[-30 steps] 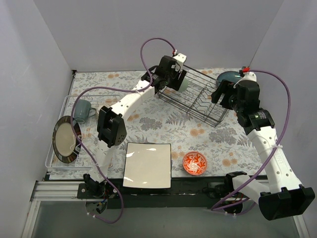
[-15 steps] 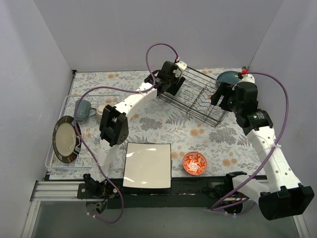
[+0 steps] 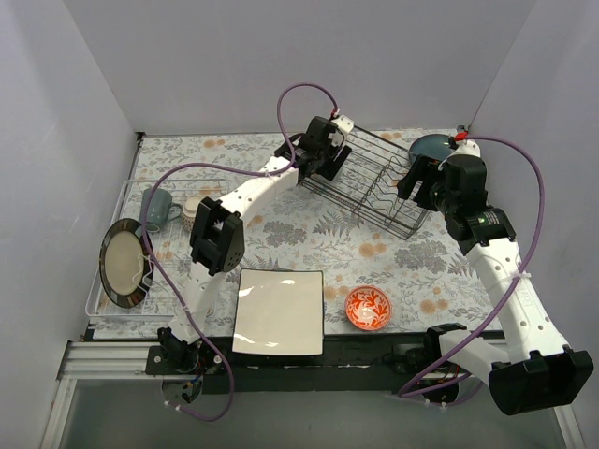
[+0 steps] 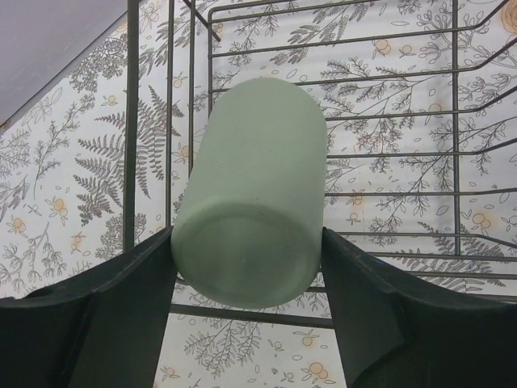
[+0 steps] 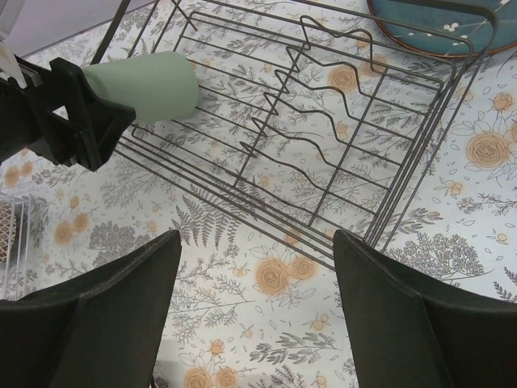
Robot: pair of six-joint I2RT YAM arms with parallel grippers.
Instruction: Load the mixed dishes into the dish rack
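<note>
My left gripper [image 4: 246, 257] is shut on the pale green cup [image 4: 254, 178], which lies on its side, base toward the camera, over the left end of the black wire dish rack [image 4: 388, 153]. In the top view that gripper [image 3: 325, 152] covers the cup at the rack [image 3: 374, 185]. The right wrist view shows the cup [image 5: 149, 85] inside the rack's [image 5: 323, 145] left edge. My right gripper [image 5: 257, 242] is open and empty above the cloth by the rack's right end [image 3: 416, 182]. The white square plate [image 3: 279, 311] and red-orange bowl [image 3: 368, 308] lie near the front edge.
A round teal plate with small flowers [image 3: 429, 145] leans behind the rack's far right corner [image 5: 436, 24]. A pale wire tray [image 3: 105, 304] at the left holds a dark-rimmed plate [image 3: 122, 264], a grey-blue mug [image 3: 157, 206] and a small beige piece [image 3: 192, 208].
My left gripper has moved slightly right with the cup and turned over the rack's left end, so the cup no longer shows in the top view. The right arm has barely moved.
</note>
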